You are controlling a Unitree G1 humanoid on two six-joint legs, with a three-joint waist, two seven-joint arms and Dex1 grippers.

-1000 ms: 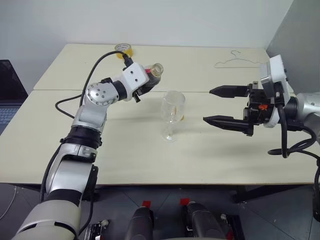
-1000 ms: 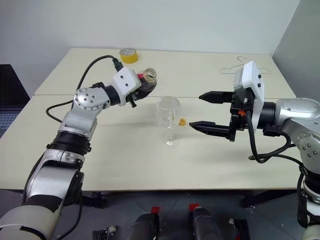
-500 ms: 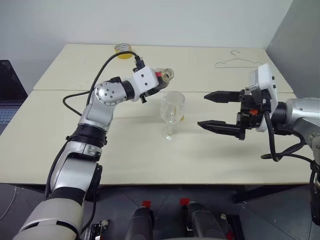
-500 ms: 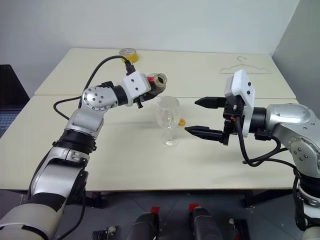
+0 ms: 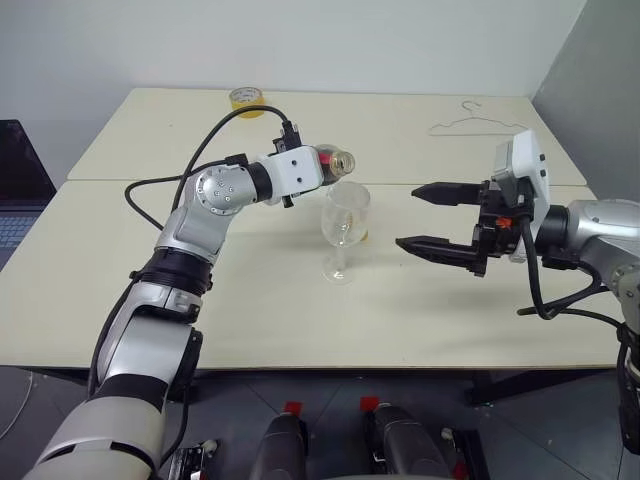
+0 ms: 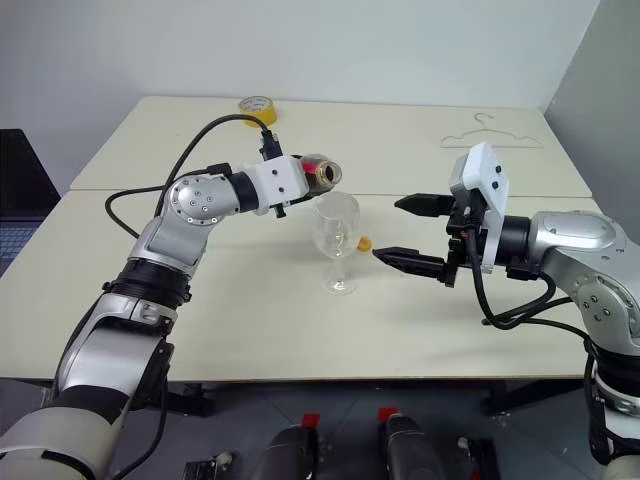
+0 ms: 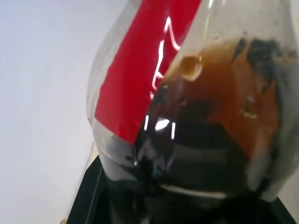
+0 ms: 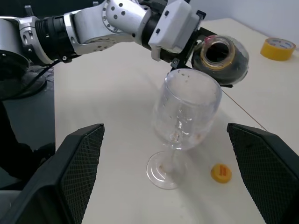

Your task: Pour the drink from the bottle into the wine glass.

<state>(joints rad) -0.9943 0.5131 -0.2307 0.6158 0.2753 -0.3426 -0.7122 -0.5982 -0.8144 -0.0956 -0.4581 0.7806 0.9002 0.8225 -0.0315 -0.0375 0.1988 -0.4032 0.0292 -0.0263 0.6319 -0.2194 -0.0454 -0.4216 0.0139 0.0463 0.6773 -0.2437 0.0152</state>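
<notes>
Left gripper (image 6: 300, 180) clamped on the uncapped bottle (image 6: 322, 172), tipped sideways just above the wine glass (image 6: 337, 240) at frame centre. Right gripper (image 6: 410, 232) spread wide, empty, right of the glass. Yellow cap (image 8: 220, 172) beside the foot.

Two head cameras sit side by side, high up, looking forward and down at the table (image 5: 300, 300). Both show the same scene: the wine glass (image 5: 345, 230) in the middle of the frame. The left wrist camera is very close to the bottle (image 7: 196, 116). The right wrist camera looks across the table at the same glass and bottle, from nearby.
</notes>
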